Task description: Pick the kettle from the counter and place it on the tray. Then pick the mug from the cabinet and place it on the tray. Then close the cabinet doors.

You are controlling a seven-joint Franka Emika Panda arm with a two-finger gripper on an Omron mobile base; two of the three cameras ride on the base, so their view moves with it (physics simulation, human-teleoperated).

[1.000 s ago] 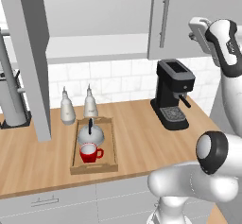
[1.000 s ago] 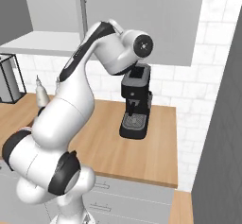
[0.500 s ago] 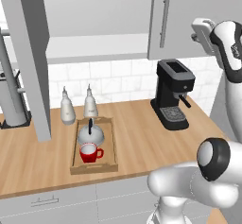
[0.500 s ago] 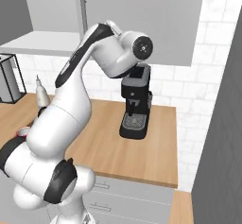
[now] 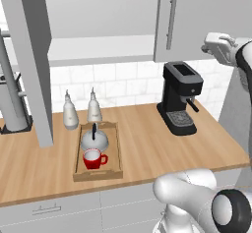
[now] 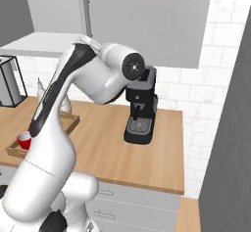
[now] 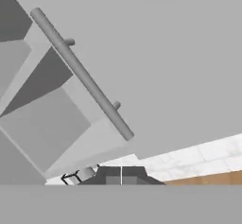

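With the kettle [image 5: 94,139] and the red mug [image 5: 92,159] both sitting in the tray [image 5: 117,148] on the worktop [image 5: 147,146], what I have left is the cabinet doors. My end effector [image 5: 212,44] is clenched on nothing, up beside the right door [image 5: 197,15], whose bar handle [image 7: 80,73] runs across the hand view. The left door [image 5: 30,55] stands swung out over the worktop.

My worries: a closed end effector pushing the panel could slide off its flat face or catch the handle. The arm sweeping low toward the left door might clip the coffee machine [image 5: 179,97], the two white bottles [image 5: 70,113] or the loaded tray. A door left ajar would leave the task undone.

I can read no brand, label or writing anywhere.
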